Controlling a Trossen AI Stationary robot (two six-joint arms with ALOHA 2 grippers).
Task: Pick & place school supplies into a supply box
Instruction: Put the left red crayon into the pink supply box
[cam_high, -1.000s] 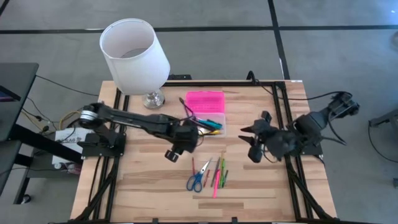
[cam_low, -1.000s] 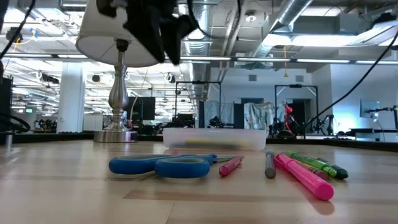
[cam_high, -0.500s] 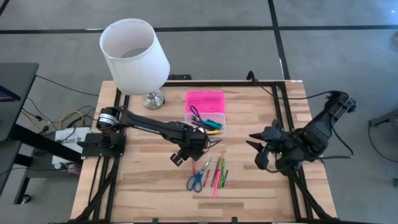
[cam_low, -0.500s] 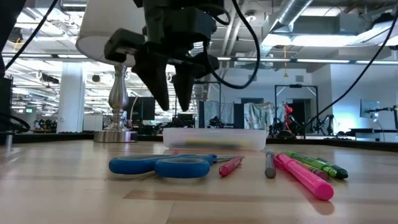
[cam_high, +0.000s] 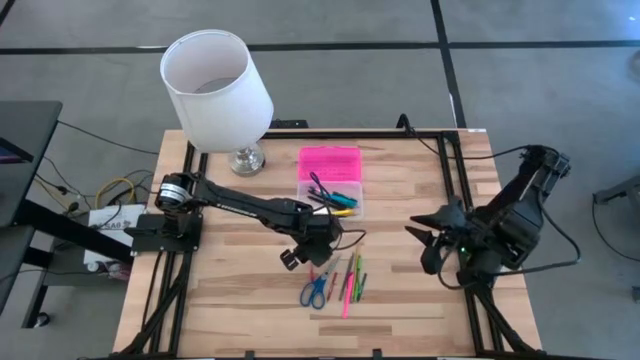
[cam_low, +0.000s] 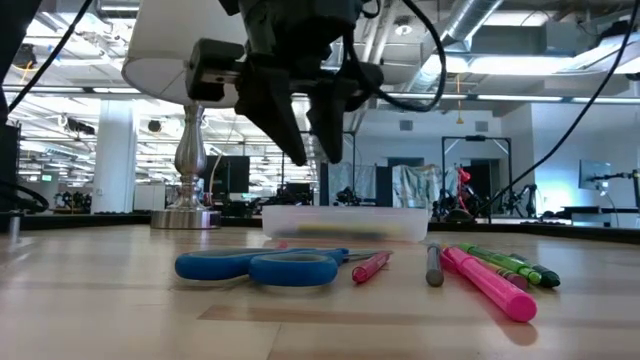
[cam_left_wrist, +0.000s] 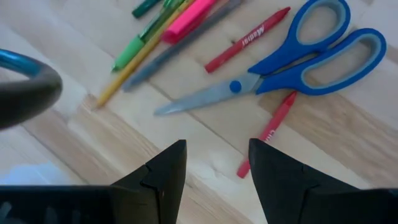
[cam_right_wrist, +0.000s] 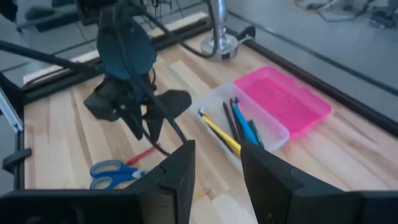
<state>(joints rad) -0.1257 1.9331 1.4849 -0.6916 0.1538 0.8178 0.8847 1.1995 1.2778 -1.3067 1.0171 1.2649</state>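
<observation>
High view: several pens in supply box (cam_high: 333, 196); scissors (cam_high: 317, 288), markers (cam_high: 351, 283) left on table (cam_high: 220, 300); left gripper (cam_high: 312, 258) above them, right gripper (cam_high: 432, 238) aside, fingers apart, empty.

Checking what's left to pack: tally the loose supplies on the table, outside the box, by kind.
Blue-handled scissors: 1
Red crayons: 2
Pink marker: 1
Grey pen: 1
Yellow pencil: 1
Green markers: at least 2
Total: at least 8
</observation>
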